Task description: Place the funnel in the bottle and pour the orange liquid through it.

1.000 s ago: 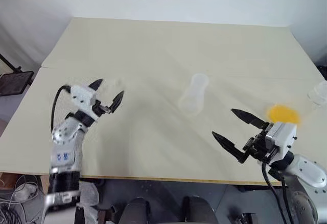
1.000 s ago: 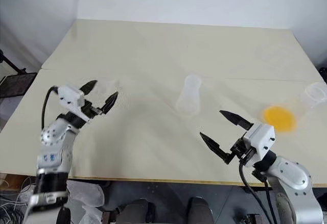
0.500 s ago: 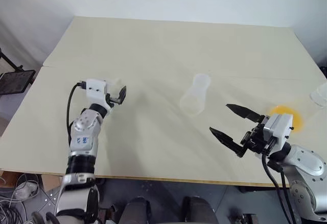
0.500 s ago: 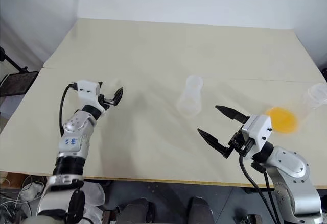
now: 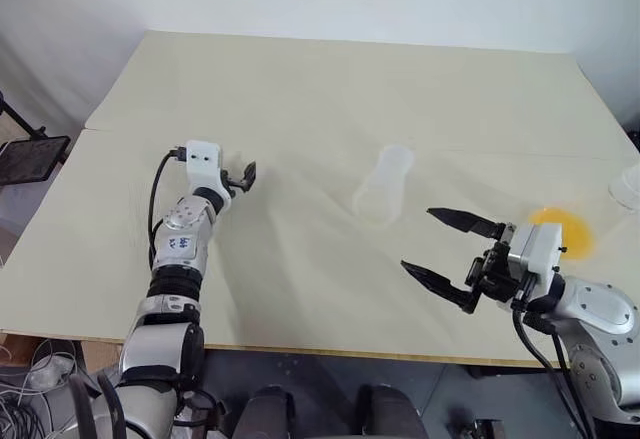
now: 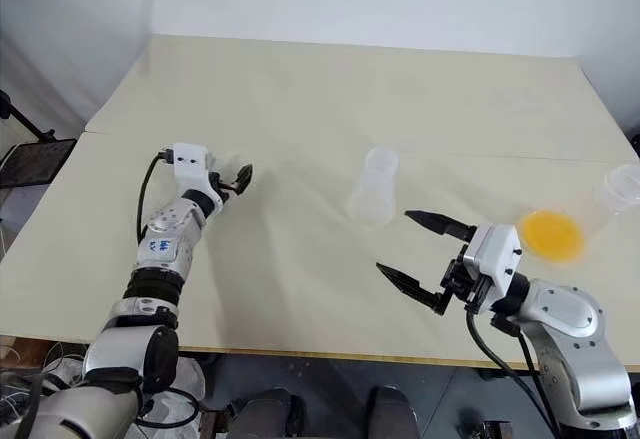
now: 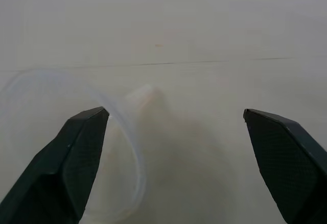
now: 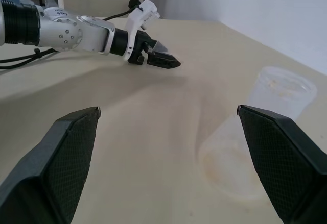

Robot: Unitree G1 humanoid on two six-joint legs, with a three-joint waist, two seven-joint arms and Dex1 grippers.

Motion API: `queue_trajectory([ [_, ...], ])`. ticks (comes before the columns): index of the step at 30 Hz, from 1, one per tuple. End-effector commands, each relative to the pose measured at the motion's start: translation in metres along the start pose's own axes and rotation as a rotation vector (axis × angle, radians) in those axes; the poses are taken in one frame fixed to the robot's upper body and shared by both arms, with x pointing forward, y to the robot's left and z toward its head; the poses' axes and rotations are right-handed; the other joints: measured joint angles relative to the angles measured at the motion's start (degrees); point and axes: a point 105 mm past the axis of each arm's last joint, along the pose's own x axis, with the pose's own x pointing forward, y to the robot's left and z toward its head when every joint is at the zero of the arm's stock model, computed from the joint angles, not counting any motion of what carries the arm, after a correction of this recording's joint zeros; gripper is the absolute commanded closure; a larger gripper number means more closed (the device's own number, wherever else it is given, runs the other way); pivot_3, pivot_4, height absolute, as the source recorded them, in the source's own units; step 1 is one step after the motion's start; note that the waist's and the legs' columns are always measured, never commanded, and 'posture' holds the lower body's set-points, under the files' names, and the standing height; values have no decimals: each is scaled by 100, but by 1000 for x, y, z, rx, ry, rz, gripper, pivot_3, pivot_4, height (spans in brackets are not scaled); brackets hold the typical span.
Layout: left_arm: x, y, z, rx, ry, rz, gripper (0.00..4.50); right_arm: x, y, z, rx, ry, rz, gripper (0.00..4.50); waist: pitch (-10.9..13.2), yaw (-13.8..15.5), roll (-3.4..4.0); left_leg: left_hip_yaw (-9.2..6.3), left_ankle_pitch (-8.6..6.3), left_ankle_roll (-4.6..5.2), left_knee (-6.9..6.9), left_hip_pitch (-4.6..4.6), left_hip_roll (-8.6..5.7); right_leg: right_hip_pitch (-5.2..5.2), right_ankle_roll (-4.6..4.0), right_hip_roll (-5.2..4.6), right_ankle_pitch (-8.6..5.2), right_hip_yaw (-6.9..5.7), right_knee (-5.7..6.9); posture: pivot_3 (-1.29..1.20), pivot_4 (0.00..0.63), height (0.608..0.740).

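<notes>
The clear funnel (image 7: 120,147) lies on its side on the table between the fingers of my open left gripper (image 5: 238,178). Its wide rim is beside one fingertip (image 7: 84,132) and its spout points away. The frosted bottle (image 5: 383,185) stands upright near the table's middle, also in the right wrist view as bottle (image 8: 260,132). The orange liquid (image 5: 560,231) glows as a disc at the right, inside clear plastic. My right gripper (image 5: 416,239) hovers open and empty between the bottle and the liquid, pointing left toward the bottle.
The rim of a clear cup (image 6: 620,186) shows near the table's right edge, just beyond the orange disc. The pale table (image 5: 300,89) stretches bare to the far edge. A black stand (image 5: 25,159) sits off the left side.
My left arm has stretched forward across the table, bringing its fingers around the funnel. The right gripper has turned slightly to the left and otherwise stayed where it was.
</notes>
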Motion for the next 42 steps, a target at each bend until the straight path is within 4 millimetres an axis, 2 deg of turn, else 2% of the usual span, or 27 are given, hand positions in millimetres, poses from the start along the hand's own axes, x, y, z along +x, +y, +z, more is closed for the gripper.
queue_trajectory([
  [1,2,6,13,15,-29,7,925,-5,-6,8,-42,-12,-13,0,0,2,0,0,0,0,0,0,0,0,0,0,0,0,0,0,150,740],
  [8,-8,12,17,18,-37,17,3178,-4,-3,5,-34,-13,-25,0,0,0,0,-2,0,0,0,-1,0,0,0,0,0,-1,1,0,150,740],
  [12,-22,11,30,59,-63,-23,4420,-6,-2,5,-29,-9,-39,0,0,-9,0,-6,0,0,0,-2,2,-1,0,0,0,0,1,0,150,740],
  [16,-29,11,49,103,-140,-91,4420,-8,-2,4,-27,-5,-60,0,0,-2,0,-19,0,-1,1,-1,3,-1,0,0,0,1,1,0,150,740],
  [19,-33,4,79,130,-267,-212,4420,-11,-3,3,-31,-1,-91,0,0,11,0,-19,0,-1,2,-3,2,-1,0,-1,0,0,0,0,150,740],
  [21,-40,-12,105,204,-359,-369,4420,-17,-5,3,-49,12,-127,0,1,21,-1,-18,0,-1,3,-10,0,-1,0,-1,0,-7,0,0,150,740],
  [24,-56,-47,139,318,-449,-702,4420,-29,-7,4,-74,31,-186,0,1,26,-1,-26,0,-1,14,-37,-2,-14,0,0,0,-19,-2,0,150,740],
  [26,-68,-72,152,437,-459,-928,4420,-37,-8,3,-81,51,-215,0,1,22,-1,-29,0,-1,17,-48,-5,-18,0,0,0,-25,-3,0,150,740],
  [31,-62,-107,174,786,-450,-1135,4420,-51,-14,5,-94,54,-306,0,1,13,-1,-18,1,-1,14,-44,-5,-17,0,1,0,-24,-7,0,150,740],
  [34,-56,-141,177,1127,-377,-1293,4420,-62,-15,2,-96,71,-377,0,2,15,-3,-12,2,-2,14,-53,-2,-26,1,5,0,-25,-7,0,150,740],
  [35,-52,-149,182,1180,-371,-1293,4420,-65,-15,1,-97,75,-395,0,2,18,-3,-9,2,-2,15,-56,-2,-30,1,5,0,-26,-9,0,150,740],
  [39,-46,-161,188,1265,-352,-1301,4420,-68,-10,2,-97,72,-424,0,2,-9,-3,11,-1,2,4,-58,-3,-46,1,1,0,-19,-10,0,150,740],
  [42,-43,-173,190,1226,-351,-1317,4420,-66,-4,1,-87,66,-440,0,2,-5,-3,24,0,2,-1,-64,5,-72,1,2,0,-19,6,0,150,740],
])
